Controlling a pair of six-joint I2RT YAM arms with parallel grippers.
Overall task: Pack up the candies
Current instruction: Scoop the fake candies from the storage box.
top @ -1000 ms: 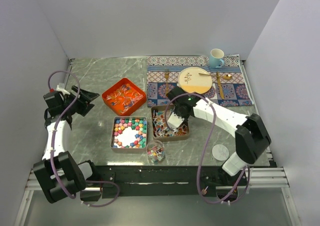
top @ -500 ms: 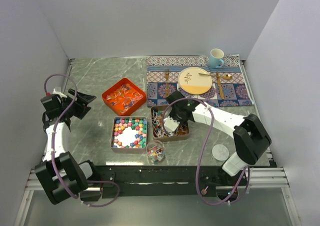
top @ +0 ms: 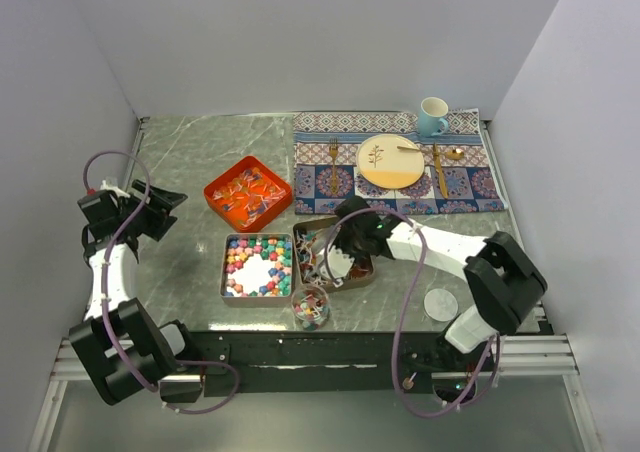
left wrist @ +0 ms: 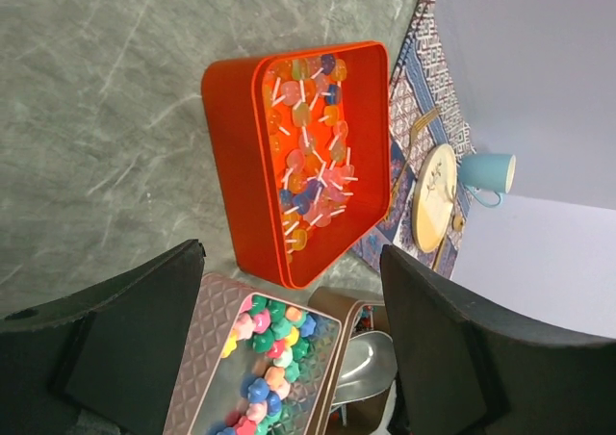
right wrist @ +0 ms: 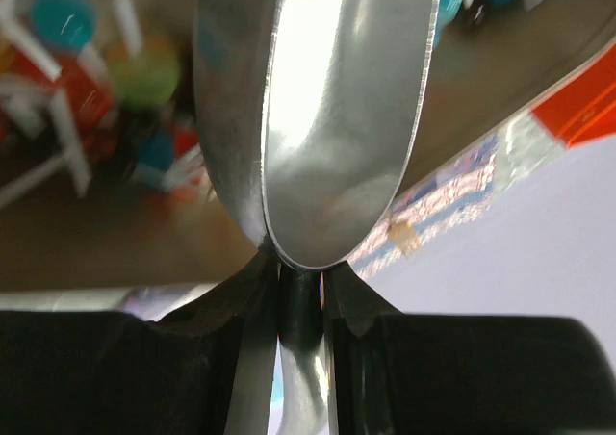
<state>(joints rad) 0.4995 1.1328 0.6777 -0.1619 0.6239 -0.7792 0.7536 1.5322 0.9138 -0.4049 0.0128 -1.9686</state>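
Many candies [top: 250, 244] light, small, loose, slippery: chunky in silver tray [top: 224, 272], lollipops in brown tray [top: 312, 222] right of it. Use scoop [right wrist: 337, 117], not pinch. Right gripper [right wrist: 303, 300] clamped on scoop handle; left gripper [left wrist: 294, 295] wide open, empty.

Soft, even overhead light; sharp from above, blurred up close.
The grey marbled worktop [top: 200, 162] is evenly bright, with soft shadows beside the arms. In the right wrist view the shiny steel scoop [right wrist: 327, 117] carries a broad white glare, and the small coloured candies [right wrist: 87, 79] behind it are badly out of focus. The left wrist view is crisp on the orange square tray [left wrist: 241, 166].
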